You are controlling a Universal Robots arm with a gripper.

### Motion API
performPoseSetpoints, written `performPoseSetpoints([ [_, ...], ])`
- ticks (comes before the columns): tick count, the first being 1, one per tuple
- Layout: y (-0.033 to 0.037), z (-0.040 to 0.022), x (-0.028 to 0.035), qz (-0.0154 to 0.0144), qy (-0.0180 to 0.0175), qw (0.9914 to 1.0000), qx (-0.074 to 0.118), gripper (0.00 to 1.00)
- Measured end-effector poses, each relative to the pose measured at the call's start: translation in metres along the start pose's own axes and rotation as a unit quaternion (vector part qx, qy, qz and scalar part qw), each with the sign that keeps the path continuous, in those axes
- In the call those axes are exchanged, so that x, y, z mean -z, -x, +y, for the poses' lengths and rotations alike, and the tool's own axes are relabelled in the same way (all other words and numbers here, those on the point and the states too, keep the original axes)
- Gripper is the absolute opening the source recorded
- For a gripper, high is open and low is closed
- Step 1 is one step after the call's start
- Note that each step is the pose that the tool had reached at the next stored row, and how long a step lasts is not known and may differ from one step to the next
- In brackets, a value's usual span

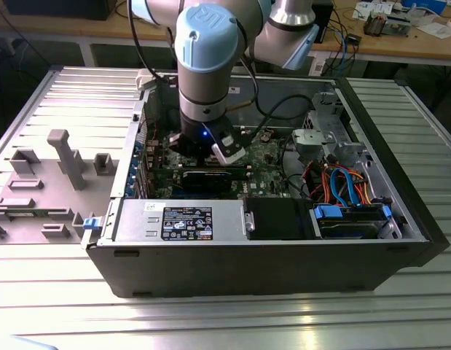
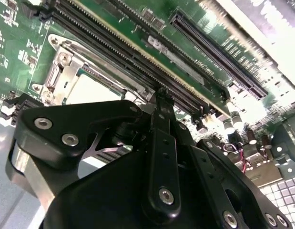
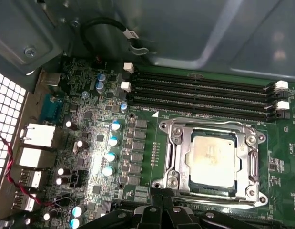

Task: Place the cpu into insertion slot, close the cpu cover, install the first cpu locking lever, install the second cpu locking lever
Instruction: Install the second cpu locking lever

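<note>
Ribbed aluminium counter carries an open black computer case, with wooden workbenches behind it. Toward the exterior view's left, grey plastic fixtures stand on the counter just beside the case. Inside the case, a power supply with a label runs along the near edge, and blue and orange cables bunch toward the exterior view's right corner, next to a grey metal drive cage.

The robot arm reaches straight down into the middle of the case, its gripper low over the green motherboard.

In the first wrist view the cpu lies flat inside the insertion slot, silvery top face up. The cpu cover is folded down around it — its frame borders the chip on all sides and the chip shows through the cut-out middle. The long black memory slots run just beside the socket.

In the second wrist view the gripper hangs just beside the socket's edge nearest the memory slots, black linkages converging to a narrow tip — pinched together on nothing that can be made out. Whether the tip touches the socket frame cannot be told.
</note>
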State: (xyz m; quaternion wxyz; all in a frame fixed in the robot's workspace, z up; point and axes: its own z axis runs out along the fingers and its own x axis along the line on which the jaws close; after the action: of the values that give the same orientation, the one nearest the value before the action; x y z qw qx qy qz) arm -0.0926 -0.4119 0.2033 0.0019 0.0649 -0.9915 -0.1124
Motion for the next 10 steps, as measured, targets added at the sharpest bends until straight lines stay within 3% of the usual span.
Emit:
performPoseSetpoints([
  [4, 0.0006, 0.0040, -0.0020, 0.0009, 0.0000, 0.99999, 0.004, 0.11],
  [10, 0.0005, 0.0030, -0.0067, 0.0014, -0.0002, 0.99999, 0.005, 0.11],
])
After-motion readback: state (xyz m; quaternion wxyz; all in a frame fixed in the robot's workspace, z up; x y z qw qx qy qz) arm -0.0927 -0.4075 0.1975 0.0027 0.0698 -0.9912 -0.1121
